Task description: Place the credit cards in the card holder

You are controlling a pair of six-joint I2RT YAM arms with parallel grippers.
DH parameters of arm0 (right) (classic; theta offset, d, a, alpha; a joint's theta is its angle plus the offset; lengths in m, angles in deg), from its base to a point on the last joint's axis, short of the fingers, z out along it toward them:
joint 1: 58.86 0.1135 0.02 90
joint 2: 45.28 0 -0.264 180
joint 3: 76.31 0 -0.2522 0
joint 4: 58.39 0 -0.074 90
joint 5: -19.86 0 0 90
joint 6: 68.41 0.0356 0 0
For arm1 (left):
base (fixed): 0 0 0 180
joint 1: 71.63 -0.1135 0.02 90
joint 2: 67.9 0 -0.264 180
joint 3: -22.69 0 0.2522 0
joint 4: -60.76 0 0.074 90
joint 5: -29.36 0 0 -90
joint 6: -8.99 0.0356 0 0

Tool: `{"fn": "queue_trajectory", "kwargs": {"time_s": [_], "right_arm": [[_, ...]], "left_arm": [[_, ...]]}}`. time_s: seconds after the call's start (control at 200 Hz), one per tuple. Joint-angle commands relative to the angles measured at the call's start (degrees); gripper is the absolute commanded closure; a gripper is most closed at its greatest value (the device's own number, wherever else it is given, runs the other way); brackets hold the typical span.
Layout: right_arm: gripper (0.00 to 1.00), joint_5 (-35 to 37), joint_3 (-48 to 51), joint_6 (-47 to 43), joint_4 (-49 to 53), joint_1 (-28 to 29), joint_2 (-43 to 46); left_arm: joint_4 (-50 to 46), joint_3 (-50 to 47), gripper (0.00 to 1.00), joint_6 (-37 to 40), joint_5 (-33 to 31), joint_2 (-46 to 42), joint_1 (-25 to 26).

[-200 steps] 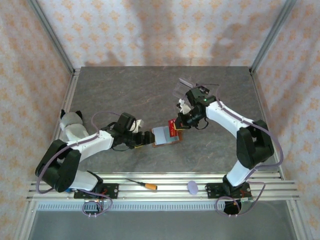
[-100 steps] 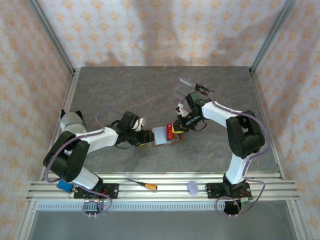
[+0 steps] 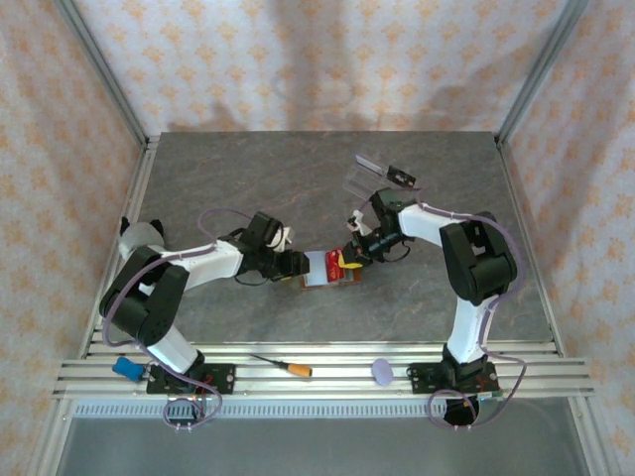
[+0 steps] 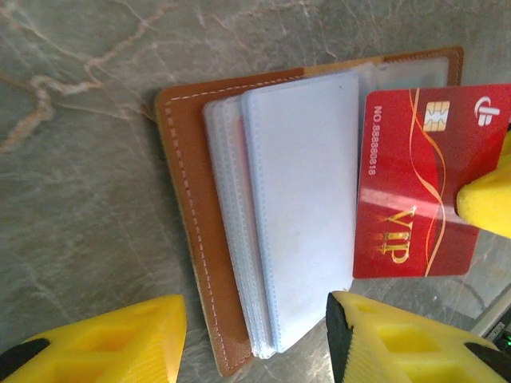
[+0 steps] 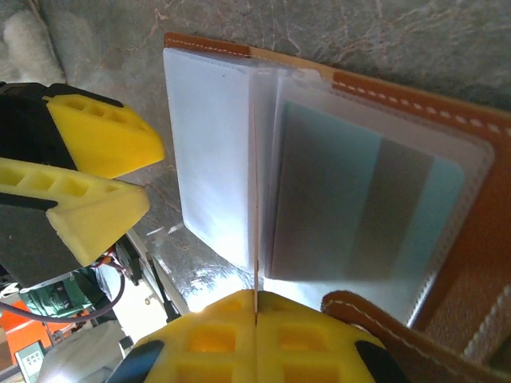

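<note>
Right gripper point(image 5: 255, 313): jaws pressed together on the red card point(image 4: 415, 183), pinching it by one long edge. In its own wrist view the card shows only as a thin line running up from between the fingertips.
Red card: held over the right half of the open card holder point(image 4: 180, 175), with its printed face towards the left wrist camera. One long edge lies by the spine-side edge of the top clear sleeve point(image 4: 303, 199).
Key relation: the card's long axis runs parallel to the holder's spine and the sleeves' long edges, so card and pocket are already lined up. The card reaches the sleeves from the right, the side of the arm that carries it. That makes the right arm both the nearer one and the one to do the inserting.
Left gripper point(image 4: 257, 307): jaws partly apart, one finger on each side of the near-left end of the sleeve stack. There is a gap on both sides and nothing is visibly clamped. It could be about to pin or lift a leaf, but I cannot tell which.
Card holder: lies open and flat on the worktop point(image 4: 80, 120), about midway between the two arms and slightly nearer the left one.
Teal card point(image 5: 359, 199): already sits inside a clear pocket on the right leaf, showing through the plastic.
Next move, as a judgement: slide the red card's leading edge into a sleeve mouth while the left gripper steadies the leaves.
</note>
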Motion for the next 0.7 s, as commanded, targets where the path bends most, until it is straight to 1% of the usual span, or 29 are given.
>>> {"fn": "queue_trajectory", "kwargs": {"time_s": [0.0,0.1,0.2,0.215,0.265,0.35,0.466,0.576,0.696], "right_arm": [[1.00,-3.5,1.7,3.3,-5.0,2.0,-0.7],[1.00,-2.3,2.4,6.3,-7.9,3.9,-0.9],[1.00,-1.3,3.4,10.0,-11.2,4.1,-0.9],[1.00,-1.2,3.5,10.3,-11.5,4.1,-0.7],[1.00,-1.0,3.9,10.6,-11.9,4.0,-0.3],[1.00,-2.5,4.1,11.3,-12.1,3.6,-0.1],[1.00,-3.7,4.5,10.8,-11.3,2.7,0.7],[1.00,-5.2,5.3,11.4,-11.6,1.7,0.6],[1.00,-8.2,4.7,8.7,-9.5,1.9,-1.1]], "left_arm": [[-3.0,1.2,0.49,1.3,-2.5,-0.1,-1.0],[-4.7,1.4,0.48,1.3,-2.8,-0.2,-2.2],[-5.1,0.9,0.47,1.3,-3.7,-1.1,-2.7],[-5.0,0.8,0.47,2.6,-3.8,-1.2,-2.8],[-5.2,1.0,0.47,3.0,-3.9,-0.9,-2.9],[-6.4,1.6,0.47,3.4,-3.6,-0.6,-2.9],[-5.4,1.1,0.47,3.4,-4.2,-1.0,-3.0],[-8.4,2.4,0.48,5.0,-6.0,-0.9,-3.0],[-6.3,1.9,0.50,5.1,-5.0,-0.7,-3.0]]}}
